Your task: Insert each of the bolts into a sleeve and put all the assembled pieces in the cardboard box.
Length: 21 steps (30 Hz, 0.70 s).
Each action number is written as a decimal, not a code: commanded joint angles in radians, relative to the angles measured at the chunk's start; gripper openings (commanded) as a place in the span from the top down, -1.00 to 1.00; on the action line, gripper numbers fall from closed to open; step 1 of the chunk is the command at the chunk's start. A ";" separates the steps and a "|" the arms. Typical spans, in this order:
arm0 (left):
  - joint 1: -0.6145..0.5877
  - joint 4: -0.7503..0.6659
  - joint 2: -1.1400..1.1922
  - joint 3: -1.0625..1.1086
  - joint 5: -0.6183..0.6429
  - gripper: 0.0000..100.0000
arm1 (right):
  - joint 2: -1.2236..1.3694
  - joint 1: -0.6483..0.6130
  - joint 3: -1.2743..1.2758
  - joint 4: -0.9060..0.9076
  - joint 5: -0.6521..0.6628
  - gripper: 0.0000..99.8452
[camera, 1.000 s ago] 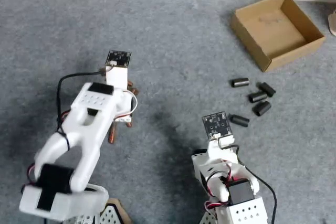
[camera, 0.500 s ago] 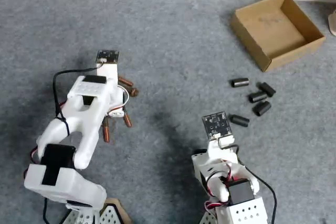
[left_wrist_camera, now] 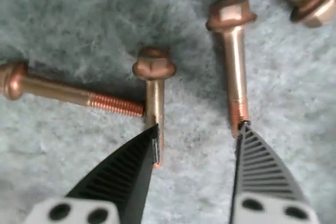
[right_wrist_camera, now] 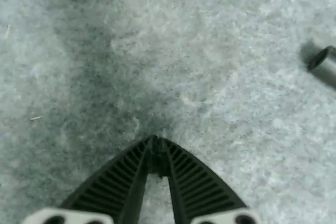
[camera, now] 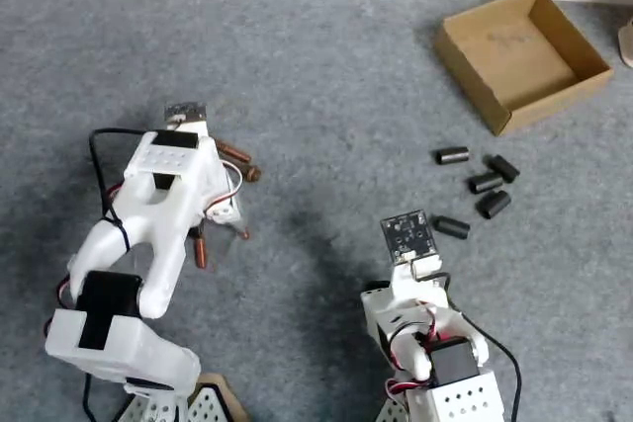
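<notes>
Several copper bolts lie on the grey carpet under my left arm (camera: pixel 163 195). My left gripper (left_wrist_camera: pixel 198 137) is open and low over them. One fingertip rests against the shank of a bolt (left_wrist_camera: pixel 155 100), the other touches the threaded tip of a second bolt (left_wrist_camera: pixel 234 61). A third bolt (left_wrist_camera: pixel 68 90) lies crosswise beside them. Several black sleeves (camera: pixel 485 183) lie loose to the right, one of them (right_wrist_camera: pixel 323 64) ahead of my right gripper (right_wrist_camera: pixel 156 148), which is shut and holds nothing. The cardboard box (camera: pixel 519 51) stands at the far right, open.
Two more bolts (camera: pixel 234 152) (camera: pixel 201 247) show beside the left arm. The right arm (camera: pixel 425 338) sits at the near edge, short of the sleeves. Bare carpet lies between the two arms and between the sleeves and the box.
The left arm has swung left and drawn back, bringing its open gripper down over the bolts and uncovering those on its right. The right arm has not moved.
</notes>
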 commanded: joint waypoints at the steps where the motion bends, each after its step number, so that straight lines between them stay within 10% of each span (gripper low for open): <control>1: -0.016 -0.017 -0.022 -0.038 0.035 0.67 | -0.001 0.013 0.128 0.001 0.006 0.99; 21: -0.087 -0.201 0.042 0.018 -0.112 0.73 | -0.001 0.013 0.128 0.001 0.006 0.99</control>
